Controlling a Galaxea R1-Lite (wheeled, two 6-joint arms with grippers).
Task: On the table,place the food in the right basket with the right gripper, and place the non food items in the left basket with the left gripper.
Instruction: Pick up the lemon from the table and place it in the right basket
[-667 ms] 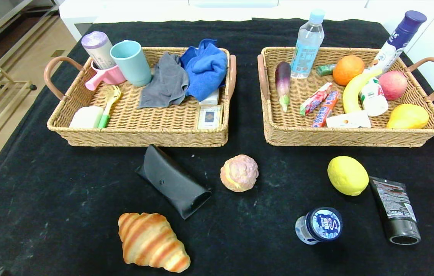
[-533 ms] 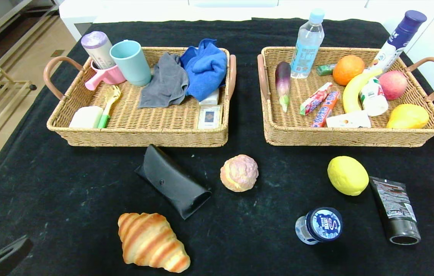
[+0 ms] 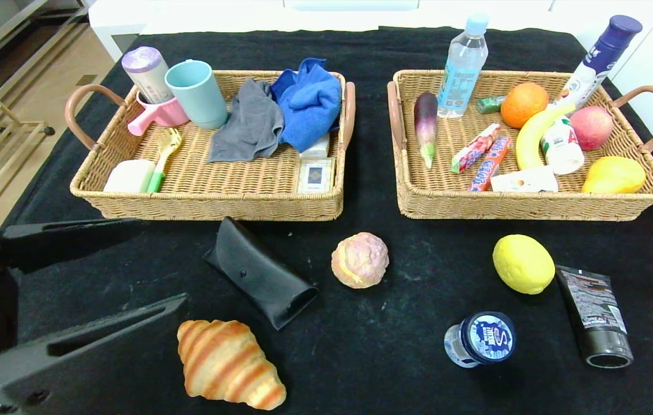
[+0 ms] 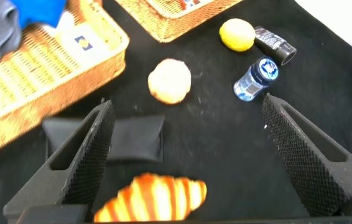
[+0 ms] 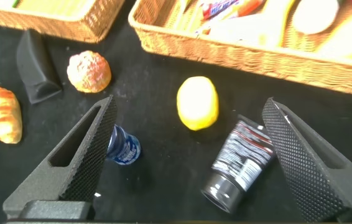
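Black glasses case (image 3: 260, 271) lies just in front of the left basket (image 3: 211, 202) while we hold our left gripper (image 3: 147, 271) wide open beside it, near the croissant (image 3: 228, 363), and our right gripper (image 5: 188, 155) gapes to the right of the black tube.

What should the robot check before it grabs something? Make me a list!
1. Left hand open and empty: ok, fingers wide apart in the left wrist view.
2. Right hand open and empty: ok in its wrist view; only an edge shows in the head view.
3. Black case free to grab: ok, alone on the table between croissant and left basket.
4. Room in left basket: ok, bare wicker in the middle.
5. Lemon within the right hand's line: ok, though the black tube lies close beside it.
6. Room in right basket: cannot tell, it is crowded.
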